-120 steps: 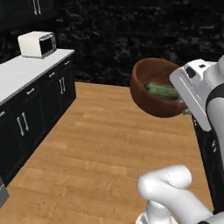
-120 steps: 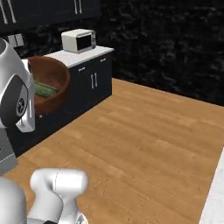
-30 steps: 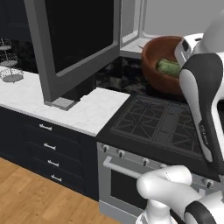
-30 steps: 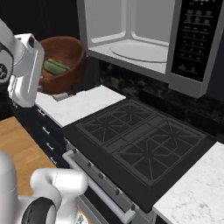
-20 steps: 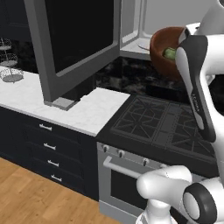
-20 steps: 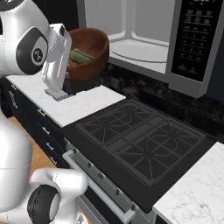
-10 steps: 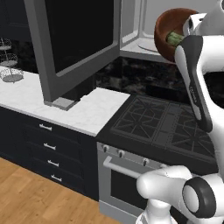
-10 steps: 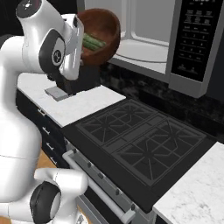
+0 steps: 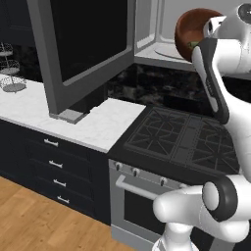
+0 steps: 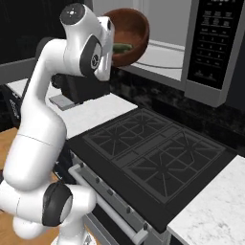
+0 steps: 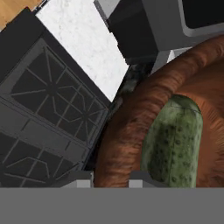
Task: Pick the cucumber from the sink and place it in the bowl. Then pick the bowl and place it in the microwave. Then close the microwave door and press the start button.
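you have the bowl (image 10: pixel 125 34) held up at the mouth of the microwave (image 10: pixel 191 52), tilted, its open side away from the cavity. the gripper (image 11: pixel 111 180) is clamped on the bowl's thick wall, 1 finger on each side of it in the hand view. the cucumber (image 11: pixel 173 142) lies inside the bowl against the wall; its green end shows in the right base view. the door (image 9: pixel 83 49) stands swung wide to the left, over the white counter (image 9: pixel 83 122). the stove (image 10: pixel 153 158) sits directly below the bowl.
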Available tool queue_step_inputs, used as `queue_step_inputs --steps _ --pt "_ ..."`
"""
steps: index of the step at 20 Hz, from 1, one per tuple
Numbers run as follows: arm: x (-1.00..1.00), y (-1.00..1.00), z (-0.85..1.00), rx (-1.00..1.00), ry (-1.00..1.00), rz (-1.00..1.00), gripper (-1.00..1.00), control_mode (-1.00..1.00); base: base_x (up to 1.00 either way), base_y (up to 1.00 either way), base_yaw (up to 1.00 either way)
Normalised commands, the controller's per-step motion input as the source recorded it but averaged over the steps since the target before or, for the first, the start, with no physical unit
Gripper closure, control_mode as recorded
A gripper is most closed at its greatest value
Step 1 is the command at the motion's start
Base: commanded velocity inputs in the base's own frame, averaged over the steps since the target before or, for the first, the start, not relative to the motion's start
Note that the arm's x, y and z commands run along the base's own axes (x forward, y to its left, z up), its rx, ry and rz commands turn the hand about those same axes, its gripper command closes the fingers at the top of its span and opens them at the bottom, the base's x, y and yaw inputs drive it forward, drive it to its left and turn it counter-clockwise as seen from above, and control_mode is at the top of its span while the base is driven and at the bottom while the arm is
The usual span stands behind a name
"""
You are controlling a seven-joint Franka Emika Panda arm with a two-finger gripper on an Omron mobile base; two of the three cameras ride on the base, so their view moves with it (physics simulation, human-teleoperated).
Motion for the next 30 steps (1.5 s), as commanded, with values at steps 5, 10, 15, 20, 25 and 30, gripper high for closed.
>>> queue_step_inputs --steps 5,10,15,20,25,30 --pt "0.7 -0.42 0.01 0.01 0.0 0.0 1.0 -1.0 0.0 0.0 0.0" --pt "0.76 -0.42 0.0 0.0 0.0 0.0 1.0 -1.0 0.0 0.0 0.0" --pt "0.76 -0.33 -0.02 0.0 0.0 0.0 1.0 -1.0 0.0 0.0 0.0" --pt "0.62 -0.19 -0.14 0.0 0.04 0.01 1.0 -1.0 0.0 0.0 0.0" --pt "0.34 -0.1 -0.3 0.0 0.08 0.03 1.0 -1.0 0.0 0.0 0.0" --pt "0.32 -0.13 -0.22 0.0 0.0 0.03 1.0 -1.0 0.0 0.0 0.0"
